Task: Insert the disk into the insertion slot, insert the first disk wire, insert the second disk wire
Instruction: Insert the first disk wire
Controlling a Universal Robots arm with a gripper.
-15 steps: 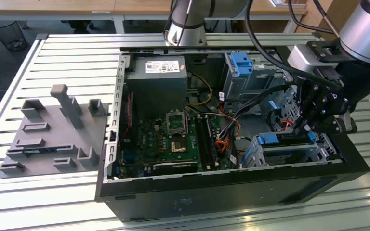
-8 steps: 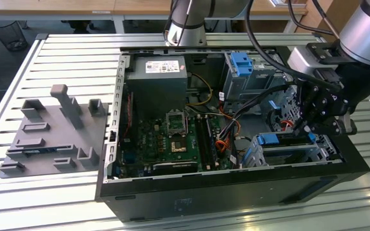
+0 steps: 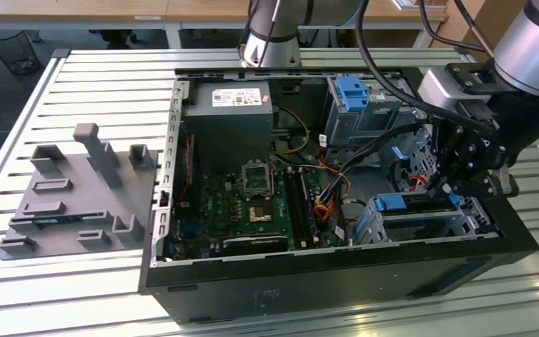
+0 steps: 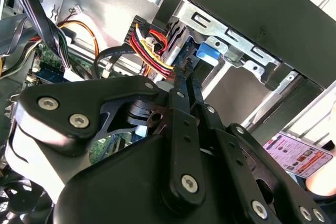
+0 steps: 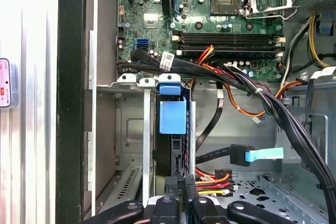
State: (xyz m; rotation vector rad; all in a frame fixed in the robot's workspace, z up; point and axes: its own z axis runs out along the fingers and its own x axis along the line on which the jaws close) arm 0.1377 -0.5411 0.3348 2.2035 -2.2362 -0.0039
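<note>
The disk, in its blue carrier [image 5: 172, 116], sits inside the insertion slot [image 5: 131, 129], a silver sheet-metal cage at the near right corner of the open computer case [image 3: 476, 210]. My gripper [image 5: 180, 184] is right at the disk's end, its thin black fingers [image 4: 178, 85] close together on the plug of a red, yellow and black disk wire [image 5: 212, 179]. A second disk wire, a black plug with a light blue tab [image 5: 247, 156], lies loose beside the cage. In the exterior view the gripper [image 3: 452, 188] reaches down into the case above the blue carrier [image 3: 391, 203].
The green motherboard [image 5: 210, 3] lies beyond the cage, crossed by a thick black cable bundle [image 5: 294, 124]. A taller metal bay with a blue latch [image 3: 354, 91] and the power supply [image 3: 227, 112] stand at the case's far side. A grey fixture [image 3: 73, 196] sits on the slatted table.
</note>
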